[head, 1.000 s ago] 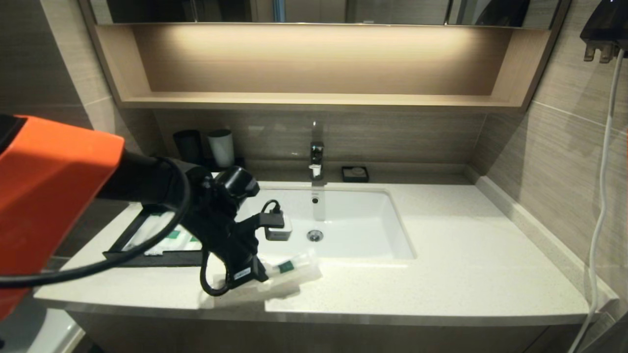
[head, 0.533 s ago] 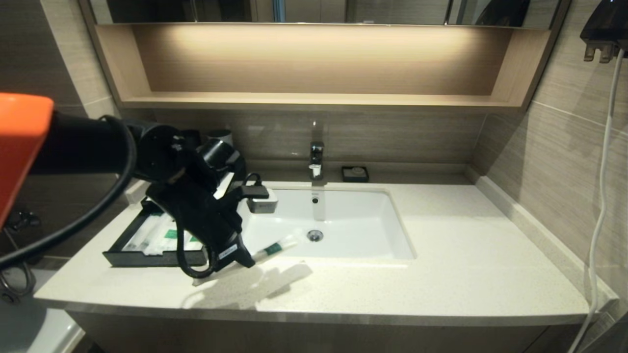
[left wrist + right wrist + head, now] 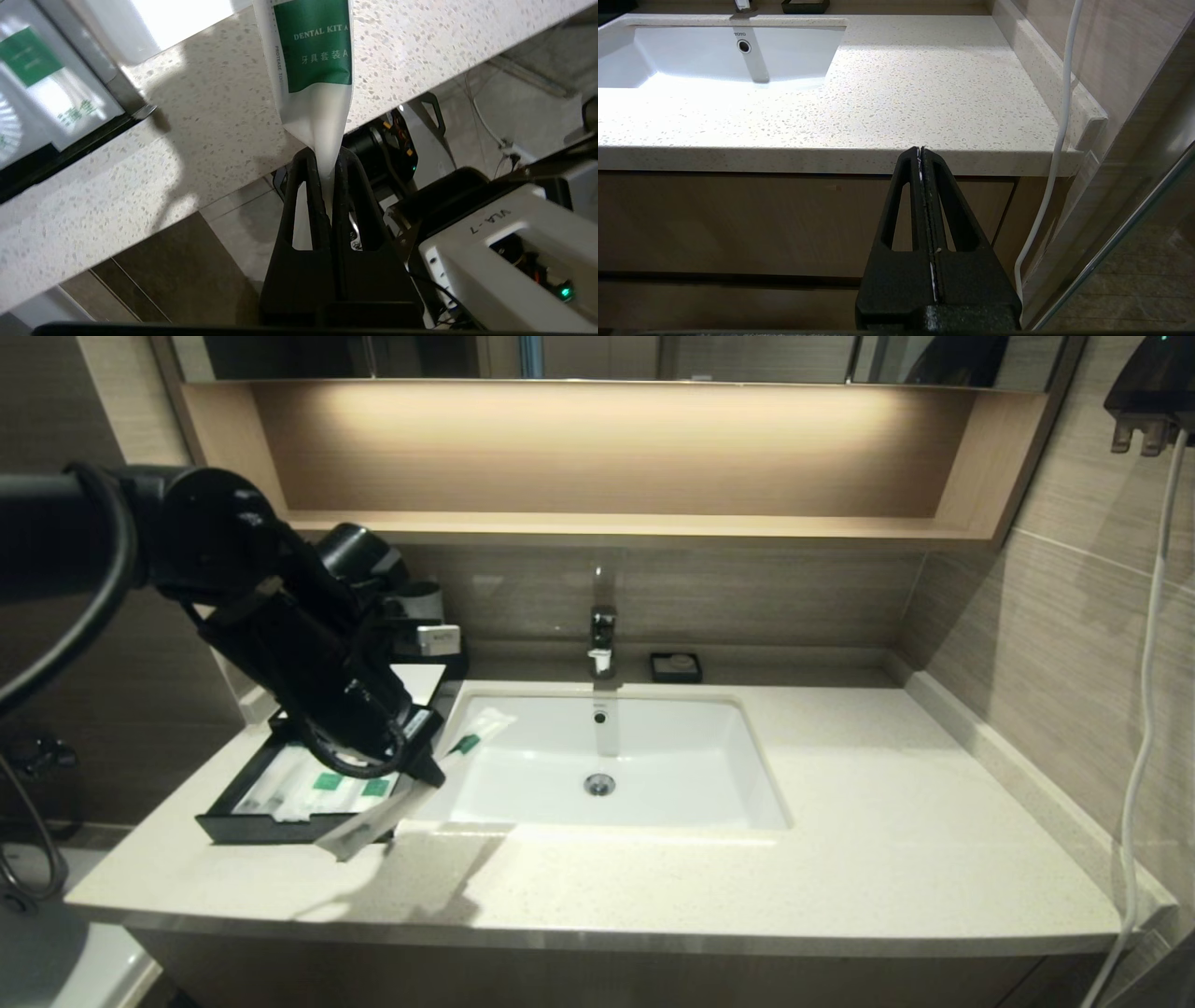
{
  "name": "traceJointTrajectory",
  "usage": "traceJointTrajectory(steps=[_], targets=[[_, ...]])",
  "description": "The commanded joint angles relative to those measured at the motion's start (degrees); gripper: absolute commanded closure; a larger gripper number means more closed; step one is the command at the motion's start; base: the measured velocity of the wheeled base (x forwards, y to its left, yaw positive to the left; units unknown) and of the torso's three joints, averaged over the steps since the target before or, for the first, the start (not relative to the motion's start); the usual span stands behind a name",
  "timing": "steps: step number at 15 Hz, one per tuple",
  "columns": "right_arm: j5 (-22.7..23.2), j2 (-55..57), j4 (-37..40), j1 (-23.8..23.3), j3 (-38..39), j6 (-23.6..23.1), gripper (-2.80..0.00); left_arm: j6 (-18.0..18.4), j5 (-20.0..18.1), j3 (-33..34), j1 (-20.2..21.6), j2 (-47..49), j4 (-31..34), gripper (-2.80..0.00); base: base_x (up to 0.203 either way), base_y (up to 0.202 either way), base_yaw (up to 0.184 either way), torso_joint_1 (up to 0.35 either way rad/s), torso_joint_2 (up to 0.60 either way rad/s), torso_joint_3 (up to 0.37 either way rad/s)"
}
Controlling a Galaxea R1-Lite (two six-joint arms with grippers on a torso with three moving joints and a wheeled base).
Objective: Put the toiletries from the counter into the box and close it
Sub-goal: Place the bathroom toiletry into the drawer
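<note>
My left gripper [image 3: 428, 773] is shut on the toiletries packet [image 3: 476, 735], a long clear sleeve with a green label, held tilted in the air above the counter [image 3: 840, 840] between the basin's left rim and the box. The left wrist view shows the packet [image 3: 313, 70] pinched at its narrow part between the black fingers [image 3: 348, 186]. The box [image 3: 280, 828] lies at the left with its black drawer pulled out and its white top [image 3: 422, 679] behind. Other green-labelled packets [image 3: 322, 784] lie in the drawer. My right gripper [image 3: 920, 151] is shut on nothing, low in front of the counter's right edge.
The white sunken basin [image 3: 672, 756] fills the counter's middle, with a faucet [image 3: 602, 639] and a black soap dish [image 3: 676, 666] behind it. A cup [image 3: 425, 607] stands behind the box. A pale wooden shelf [image 3: 607, 527] hangs above. A white cable [image 3: 1144, 709] runs down the right wall.
My left arm has lifted the packet off the counter's front and carried it left and back, from in front of the basin to beside the open drawer.
</note>
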Motion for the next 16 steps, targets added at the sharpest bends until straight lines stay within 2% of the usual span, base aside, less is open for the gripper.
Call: traceJointTrajectory(steps=[1,2,4,9,16], targets=[[0.0,0.0,0.0,0.0,0.0,0.0,0.00,-4.5,1.4,-1.9,1.1,-0.1,0.7,0.00,0.000,0.000,0.000,0.000,0.00,0.000],[0.0,0.0,0.0,0.0,0.0,0.0,0.00,-6.8,2.1,-2.3,2.2,-0.1,0.7,0.00,0.000,0.000,0.000,0.000,0.00,0.000],[0.0,0.0,0.0,0.0,0.0,0.0,0.00,-8.5,2.8,-2.5,4.6,0.1,0.7,0.00,0.000,0.000,0.000,0.000,0.00,0.000],[0.0,0.0,0.0,0.0,0.0,0.0,0.00,-8.5,3.1,-2.6,10.3,2.7,-0.3,0.00,0.000,0.000,0.000,0.000,0.00,0.000],[0.0,0.0,0.0,0.0,0.0,0.0,0.00,-9.7,3.2,-2.6,14.0,5.8,-2.0,0.00,0.000,0.000,0.000,0.000,0.00,0.000]])
